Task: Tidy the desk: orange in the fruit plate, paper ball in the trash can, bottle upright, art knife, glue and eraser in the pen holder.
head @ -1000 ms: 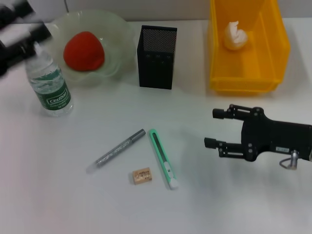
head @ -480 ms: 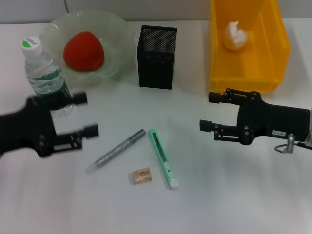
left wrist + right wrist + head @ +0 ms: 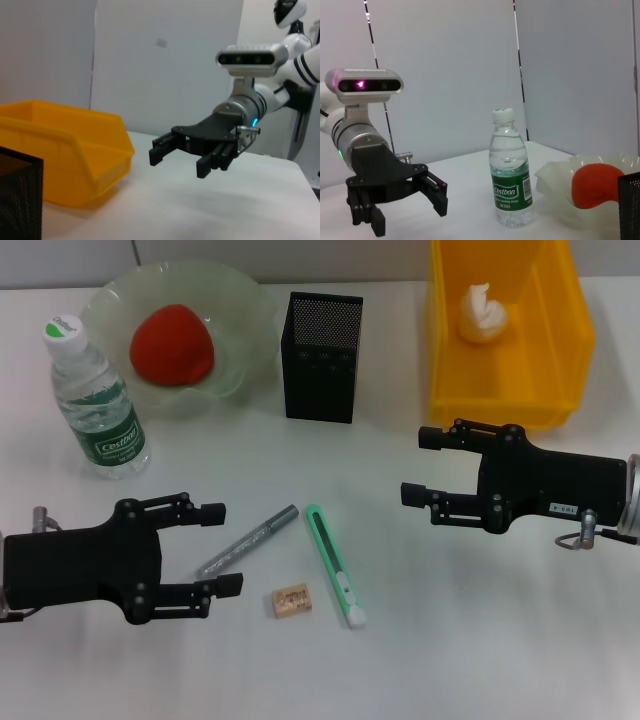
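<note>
The orange lies in the glass fruit plate at the back left. The paper ball sits in the yellow trash can. The bottle stands upright, also seen in the right wrist view as bottle. A silver glue stick, a green art knife and an eraser lie on the table in front of the black mesh pen holder. My left gripper is open, just left of the glue. My right gripper is open, to the right of the knife.
White tabletop all round. The left wrist view shows the right gripper beside the trash can and pen holder. The right wrist view shows the left gripper, the orange and the plate.
My left arm left the bottle at the back left and came down to the front, beside the glue. The right gripper shifted slightly left and back.
</note>
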`<state>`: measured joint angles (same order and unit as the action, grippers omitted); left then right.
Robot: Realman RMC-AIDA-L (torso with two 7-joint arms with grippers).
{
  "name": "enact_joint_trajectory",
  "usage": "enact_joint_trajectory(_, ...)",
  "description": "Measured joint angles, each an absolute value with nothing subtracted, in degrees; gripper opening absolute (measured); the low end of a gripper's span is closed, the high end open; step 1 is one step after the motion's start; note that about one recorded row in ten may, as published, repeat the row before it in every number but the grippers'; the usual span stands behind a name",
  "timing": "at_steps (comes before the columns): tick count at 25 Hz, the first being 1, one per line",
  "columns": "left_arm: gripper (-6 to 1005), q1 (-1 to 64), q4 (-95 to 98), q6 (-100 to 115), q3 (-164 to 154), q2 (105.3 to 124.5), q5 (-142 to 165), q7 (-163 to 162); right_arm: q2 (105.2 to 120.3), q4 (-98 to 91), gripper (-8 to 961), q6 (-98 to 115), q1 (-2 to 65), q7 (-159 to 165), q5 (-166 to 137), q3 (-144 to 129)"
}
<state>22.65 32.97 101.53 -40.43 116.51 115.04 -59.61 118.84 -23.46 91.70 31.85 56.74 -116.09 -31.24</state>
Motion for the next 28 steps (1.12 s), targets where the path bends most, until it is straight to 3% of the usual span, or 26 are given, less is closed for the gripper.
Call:
enact_joint_trajectory(16, 788, 24.84, 30.48, 99.81, -40.36, 117.2, 115.81, -57.61, 118.65, -23.77, 744, 88.5, 37.92, 59.92, -116.93, -36.28)
enact_joint_trajectory(24, 786, 26.27, 28.55, 97.66, -39.58, 116.36, 115.8, -61.03, 116.22, -34.09, 725, 89.8, 46.43, 71.38, -121.17, -54.18)
enact_joint_trajectory(28, 785, 26.24, 28.54, 98.53, -39.12, 115.64, 115.64, -62.86, 116.33, -37.36, 711, 91.29, 49.14, 71.53, -124.87, -56.02)
